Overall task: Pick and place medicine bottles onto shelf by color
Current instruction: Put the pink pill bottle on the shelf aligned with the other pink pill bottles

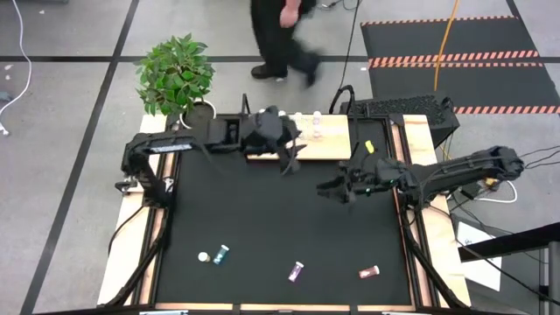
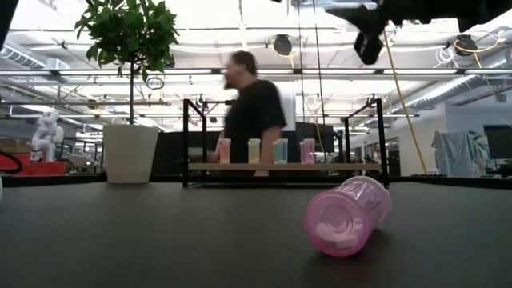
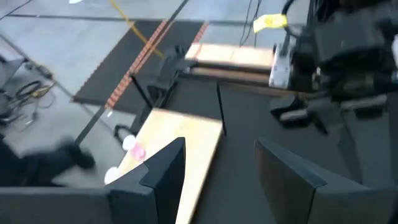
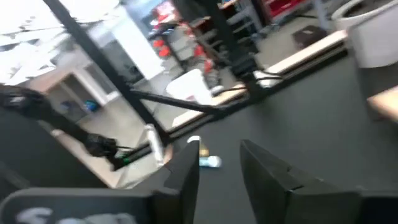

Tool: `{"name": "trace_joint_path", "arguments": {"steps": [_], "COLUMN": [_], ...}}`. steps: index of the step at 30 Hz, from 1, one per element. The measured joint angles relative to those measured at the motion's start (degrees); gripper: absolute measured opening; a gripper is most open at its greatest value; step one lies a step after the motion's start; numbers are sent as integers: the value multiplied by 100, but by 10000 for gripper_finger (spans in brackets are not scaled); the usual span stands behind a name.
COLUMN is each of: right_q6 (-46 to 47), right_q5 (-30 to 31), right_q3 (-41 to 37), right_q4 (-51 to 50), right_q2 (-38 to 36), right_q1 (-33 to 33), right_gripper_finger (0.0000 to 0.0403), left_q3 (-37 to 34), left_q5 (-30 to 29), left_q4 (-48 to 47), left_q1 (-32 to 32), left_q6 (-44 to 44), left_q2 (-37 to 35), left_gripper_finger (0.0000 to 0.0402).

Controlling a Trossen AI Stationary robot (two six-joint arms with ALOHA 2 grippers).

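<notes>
- Three medicine bottles lay on their sides along the lower part of the high view, on the black mat (image 1: 262,214): a teal bottle (image 1: 222,254) at lower left, a purple bottle (image 1: 297,272) at lower centre and a pink bottle (image 1: 368,272) at lower right. All were well apart from the shelf (image 1: 328,149) at upper centre.
- Four bottles stood upright in a row on the shelf board in the low view: pink, yellow, teal, pink. You could match each new bottle to its colour there.
- The right gripper (image 1: 335,188) hung over the mat right of centre. Its fingers had a narrow gap between them and held nothing. In the right wrist view the teal bottle showed far off beyond them.
- The step in hand looked like a reach for a bottle on the mat. You would have done well to spread those fingers wider before descending, since a lying bottle rolls if one finger touches first.
- You should have set the fingers across the bottle's body, not along it, and closed gently on the coloured part rather than the white cap.
- The left gripper (image 1: 289,160) waited at the shelf's front edge with its fingers apart and empty. It stood close to the black frame post, so you needed to keep the right arm's path to the shelf clear of it.
- A person (image 1: 282,39) walked behind the table at top centre.
</notes>
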Motion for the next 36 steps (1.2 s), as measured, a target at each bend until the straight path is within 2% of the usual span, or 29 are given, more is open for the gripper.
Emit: {"name": "trace_joint_path", "arguments": {"steps": [3,10,12,15,18,21,26,29,36], "right_q6": [179,456,485,741,1156,1605,2473,2857,3089], "right_q5": [36,770,1087,1867,2505,2860,3027,3040,3169], "right_q3": [3,-2,-2,75,282,611,1541,2117,3296], "right_q4": [468,1928,2206,2202,2000,1480,133,-652,-933], "right_q2": [423,1402,1645,1993,2377,2730,3337,3686,4600], "right_q1": [341,1056,1223,1480,1709,1928,2189,2261,2199], "right_gripper_finger": [88,71,69,65,63,63,63,63,63], "left_q3": [0,0,-7,-244,-969,-1869,-3271,-3870,-5014], "left_q5": [-435,-1044,-1048,-1095,-1093,-1095,-1103,-1137,-952], "left_q4": [-396,-1265,-1637,-1837,-1792,-1449,-992,-803,-944], "left_q1": [-380,-1146,-1353,-1643,-2010,-2415,-3171,-3498,-4100], "left_q6": [-160,-562,-672,-898,-1322,-1852,-2885,-3588,-5286], "left_q2": [-110,-217,-241,-356,-778,-1349,-2254,-2612,-2900], "left_gripper_finger": [193,193,193,193,193,193,193,193,193]}}
